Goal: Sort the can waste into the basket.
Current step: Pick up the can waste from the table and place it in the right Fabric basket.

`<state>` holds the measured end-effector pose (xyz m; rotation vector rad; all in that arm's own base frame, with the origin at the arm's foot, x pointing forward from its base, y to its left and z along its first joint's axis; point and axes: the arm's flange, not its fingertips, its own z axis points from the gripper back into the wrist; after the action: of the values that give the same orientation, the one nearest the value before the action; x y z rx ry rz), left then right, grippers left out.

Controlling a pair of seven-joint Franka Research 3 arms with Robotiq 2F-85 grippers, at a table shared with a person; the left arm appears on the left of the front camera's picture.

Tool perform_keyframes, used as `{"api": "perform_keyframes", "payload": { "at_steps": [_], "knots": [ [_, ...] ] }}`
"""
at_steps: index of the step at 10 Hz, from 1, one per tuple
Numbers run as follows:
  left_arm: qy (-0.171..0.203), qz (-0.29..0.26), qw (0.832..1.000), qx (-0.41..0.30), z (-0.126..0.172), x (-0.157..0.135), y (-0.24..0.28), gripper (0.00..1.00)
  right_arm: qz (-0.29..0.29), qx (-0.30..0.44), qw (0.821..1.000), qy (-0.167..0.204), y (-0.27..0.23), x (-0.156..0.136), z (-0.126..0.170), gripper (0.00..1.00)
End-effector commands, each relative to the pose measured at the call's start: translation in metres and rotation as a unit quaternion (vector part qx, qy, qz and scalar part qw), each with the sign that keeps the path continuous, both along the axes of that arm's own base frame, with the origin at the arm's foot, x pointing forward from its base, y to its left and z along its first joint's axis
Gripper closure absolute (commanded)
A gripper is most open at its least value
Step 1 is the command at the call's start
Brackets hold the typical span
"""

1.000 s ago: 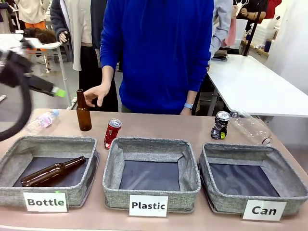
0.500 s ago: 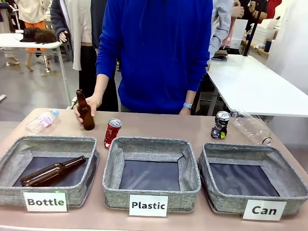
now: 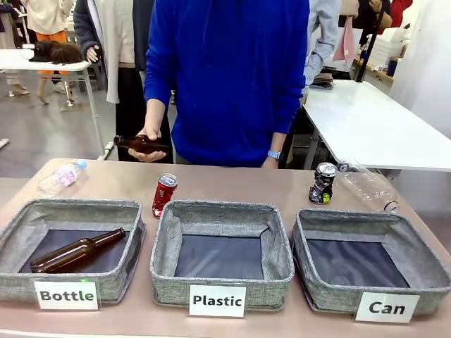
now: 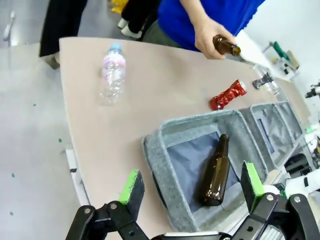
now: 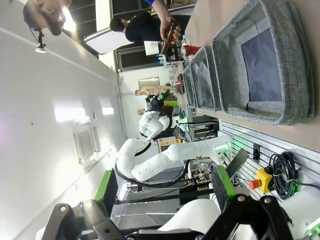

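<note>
The counter (image 3: 239, 186) runs across the front view, and a person (image 3: 232, 84) in a blue top stands at its far side, at 12 o'clock. Three grey fabric baskets sit in a row on the near side: the Bottle basket (image 3: 14, 282) at 9 o'clock, the Plastic basket (image 3: 169, 282) in the middle and the Can basket (image 3: 324, 296) at 3 o'clock, which has no can in it yet. The left gripper (image 4: 192, 181) hangs near the counter's left end, its fingers spread wide with nothing between them. The right gripper (image 5: 165, 185) is out past the Can basket's end, its fingers also spread and empty. The person's hand (image 3: 148, 134) holds a brown glass bottle (image 3: 137, 144) level in the air. The black can (image 3: 323, 184) stands upright just beyond the Can basket's far rim, at its 11 o'clock corner, so I judge the right arm is nearer to it. The red can (image 3: 164, 194) stands a little tilted beside the Plastic basket's far left corner. From the left fingers it lies at about 1 o'clock, well apart, past the Bottle basket.
</note>
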<state>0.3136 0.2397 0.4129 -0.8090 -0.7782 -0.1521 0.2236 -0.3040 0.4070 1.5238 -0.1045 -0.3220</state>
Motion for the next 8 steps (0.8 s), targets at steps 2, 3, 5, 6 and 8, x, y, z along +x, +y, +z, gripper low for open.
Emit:
{"api": "perform_keyframes", "payload": {
  "at_steps": [2,3,5,6,8],
  "knots": [
    [-0.03,-0.058,0.998,0.026,0.024,0.046,-0.03,0.0,0.001,0.004,1.0,-0.006,0.0,-0.001,0.002,0.0],
    [-0.029,-0.081,0.995,0.043,0.033,0.064,-0.048,0.0,0.001,0.004,1.0,-0.006,0.0,-0.001,0.002,0.0],
    [0.0,-0.1,0.993,0.07,0.043,0.087,-0.058,0.0,0.001,0.004,1.0,-0.006,0.0,-0.001,0.002,0.0],
    [0.0,-0.086,0.995,0.053,0.04,0.072,-0.032,0.0,0.001,0.004,1.0,-0.006,0.0,-0.001,0.002,0.0],
    [0.005,-0.029,1.0,0.008,0.018,0.013,0.038,0.0,0.001,0.004,1.0,-0.006,0.0,-0.001,0.002,0.0]
  ]
}}
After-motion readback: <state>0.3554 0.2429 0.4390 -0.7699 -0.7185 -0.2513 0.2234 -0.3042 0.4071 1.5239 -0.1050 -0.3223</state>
